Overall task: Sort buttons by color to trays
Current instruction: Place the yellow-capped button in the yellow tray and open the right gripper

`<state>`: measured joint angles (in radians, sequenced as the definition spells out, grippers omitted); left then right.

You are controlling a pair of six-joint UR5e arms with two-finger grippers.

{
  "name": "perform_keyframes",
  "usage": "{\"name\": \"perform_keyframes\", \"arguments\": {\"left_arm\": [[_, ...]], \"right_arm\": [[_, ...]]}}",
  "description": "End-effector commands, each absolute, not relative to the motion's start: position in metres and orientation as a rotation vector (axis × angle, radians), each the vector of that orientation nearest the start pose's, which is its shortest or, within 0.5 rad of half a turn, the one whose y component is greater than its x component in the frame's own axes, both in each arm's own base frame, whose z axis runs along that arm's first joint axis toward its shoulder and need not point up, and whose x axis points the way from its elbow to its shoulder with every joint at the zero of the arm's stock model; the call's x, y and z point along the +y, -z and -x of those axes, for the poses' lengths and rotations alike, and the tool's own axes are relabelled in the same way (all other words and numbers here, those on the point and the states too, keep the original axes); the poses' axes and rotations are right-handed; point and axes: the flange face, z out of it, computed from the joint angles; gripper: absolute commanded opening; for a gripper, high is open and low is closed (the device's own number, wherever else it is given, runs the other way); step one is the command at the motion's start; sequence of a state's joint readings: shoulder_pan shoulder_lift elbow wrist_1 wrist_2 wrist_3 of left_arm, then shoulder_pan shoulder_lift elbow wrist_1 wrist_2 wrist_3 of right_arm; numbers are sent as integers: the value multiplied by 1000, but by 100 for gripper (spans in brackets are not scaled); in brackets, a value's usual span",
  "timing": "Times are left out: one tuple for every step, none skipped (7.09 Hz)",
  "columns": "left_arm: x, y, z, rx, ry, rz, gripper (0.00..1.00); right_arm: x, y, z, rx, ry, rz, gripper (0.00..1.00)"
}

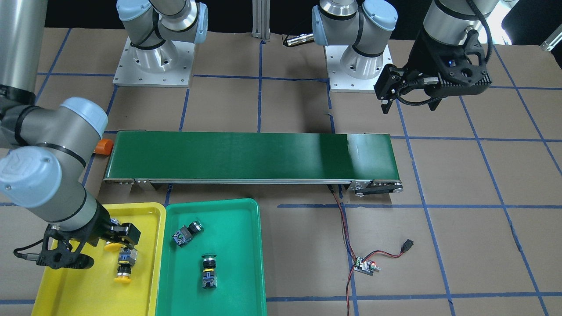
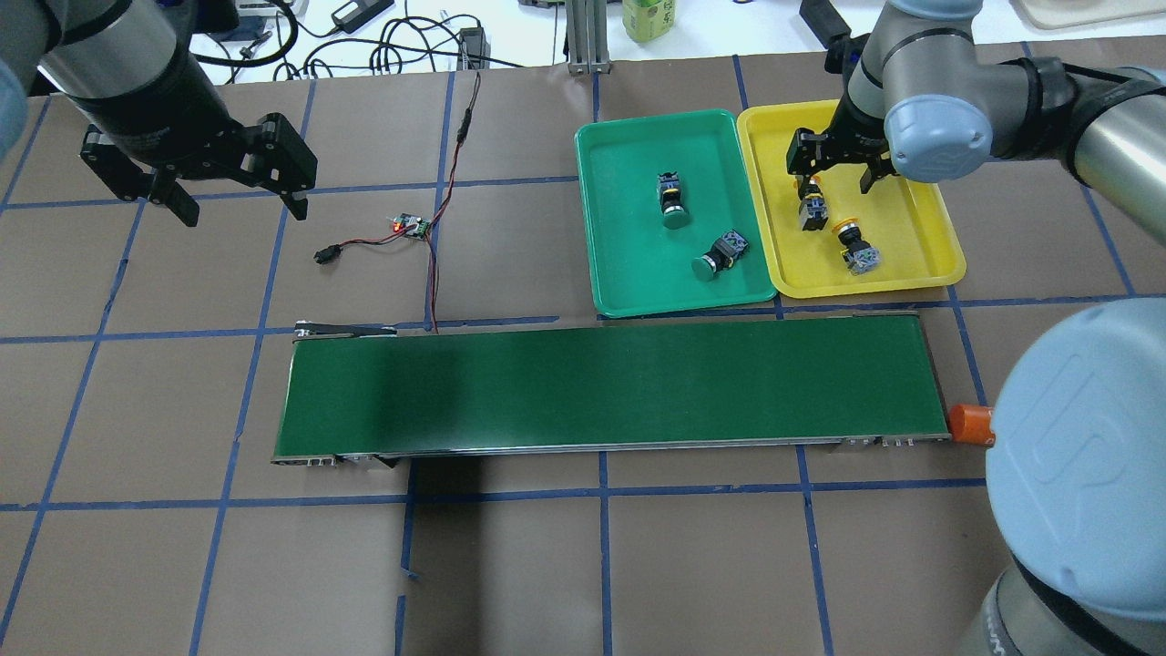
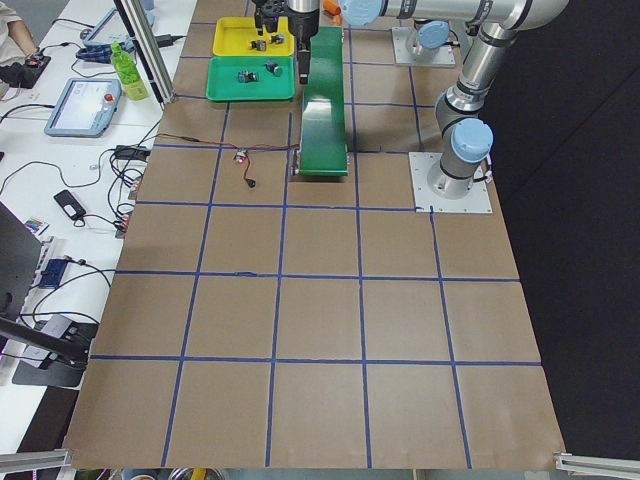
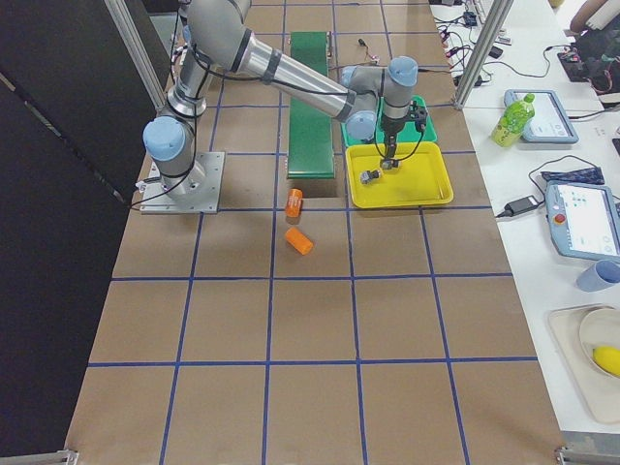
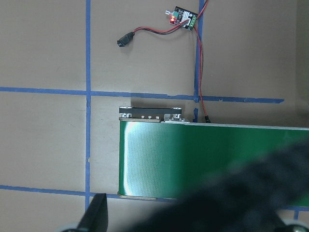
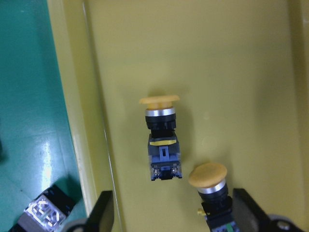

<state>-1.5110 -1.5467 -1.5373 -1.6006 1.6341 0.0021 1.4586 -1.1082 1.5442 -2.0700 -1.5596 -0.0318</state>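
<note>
Spread wide and holding nothing, the right gripper [image 6: 175, 212] hangs over the yellow tray [image 2: 911, 214]. In the wrist view its fingers [image 6: 102, 215] frame one yellow-capped button [image 6: 208, 178] lying on its side on the tray floor. The likely trouble comes from that framing: the button lies much nearer one finger than the other. Any sideways drift while the fingertips are low could clip its cap or body. It could then skid or roll on its round cap toward the tray's shallow rim, perhaps into the green tray [image 2: 588, 219] alongside. Closing the jaws now might also seize a button that already lies where it belongs.

The cap lies just ahead of the fingertips and the body runs back between them. How far above it the fingertips stand, and whether either touches it, cannot be told. The second yellow-capped button [image 6: 161, 140] lies just beside the first, outside the fingers' line and nearer the green tray.

Both green-capped buttons [image 2: 672, 196] lie in the green tray, apart from each other, so by colour the sorting looks finished. Past the trays runs the conveyor belt [image 2: 601, 392], with an orange cylinder [image 2: 967, 425] at its end. Well apart, the left gripper [image 2: 239, 202] hovers above the table with fingers parted and nothing between them, near a small controller board [image 2: 410, 225].
</note>
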Motion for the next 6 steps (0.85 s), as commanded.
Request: {"name": "perform_keyframes", "arguments": {"left_arm": [[-494,-517,97,3077,51,89,100],[-496,-516,96,3079,53,89,100],[-498,-514,97,3091,57,94,100],[-500,-514,98,3118,63,99,100],[-500,-514,96,3109,63,99,100],[-501,-514,94,3104,62,103,100]], "right_arm": [[-590,-387,-74,3127,-13,-115,100],[-553,-415,-98,3117,-110,-57,100],[-518,-453,-124,3132,-77,4,100],[-479,-483,-130,3136,-105,21,100],[-440,-511,-132,3135,-96,17,100],[-424,-503,-134,3123,-108,4,100]]}}
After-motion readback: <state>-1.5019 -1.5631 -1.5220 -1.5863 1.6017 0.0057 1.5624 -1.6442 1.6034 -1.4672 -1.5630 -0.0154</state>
